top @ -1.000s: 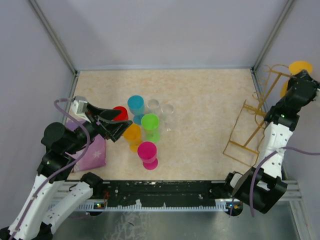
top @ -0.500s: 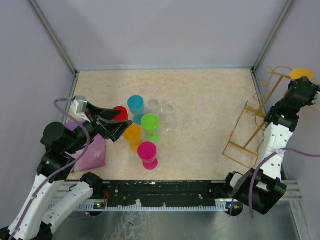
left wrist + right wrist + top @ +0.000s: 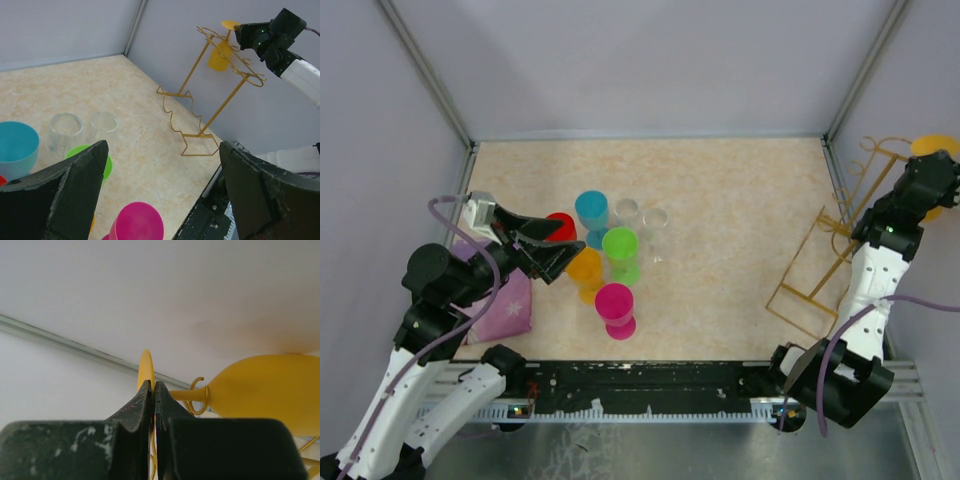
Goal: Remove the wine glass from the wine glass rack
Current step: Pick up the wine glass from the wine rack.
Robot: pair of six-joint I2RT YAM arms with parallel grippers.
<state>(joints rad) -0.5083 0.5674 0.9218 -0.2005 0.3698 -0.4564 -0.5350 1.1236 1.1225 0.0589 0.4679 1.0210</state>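
At the right edge of the table [image 3: 740, 170], the rack [image 3: 817, 262] is placed close to the right wall. Its base is on the surface and its uprights slant up toward that wall. Whether the base lies fully flat cannot be told.

The glass [image 3: 925, 146] is yellow and is hung upside down at the top of the rack. The foot is uppermost and the bowl is just below the top rails. In the right wrist view, the stem is seen passing through a looped rail end.

The right gripper [image 3: 154, 390] is raised to the top of the rack, beside the wall. Its fingers are pressed together. The thin foot disc of the glass is seen edge-on, rising from between the fingertips, so the foot is taken as pinched at its rim. The bowl and stem are not touched by the gripper.

The left gripper [image 3: 163, 145] is held over the left-centre of the table, well apart from the rack. Its fingers are spread wide and nothing is held between them.

A cluster of cups is grouped just beside the left gripper:
- a blue cup [image 3: 591, 210];
- a red cup [image 3: 560, 222], partly hidden by the gripper;
- a green cup [image 3: 619, 244];
- an orange cup [image 3: 585, 265];
- a pink cup [image 3: 614, 300];
- two clear tumblers [image 3: 626, 212], set side by side behind the green cup.

A pink cloth [image 3: 508, 305] is laid near the left edge, under the left arm.
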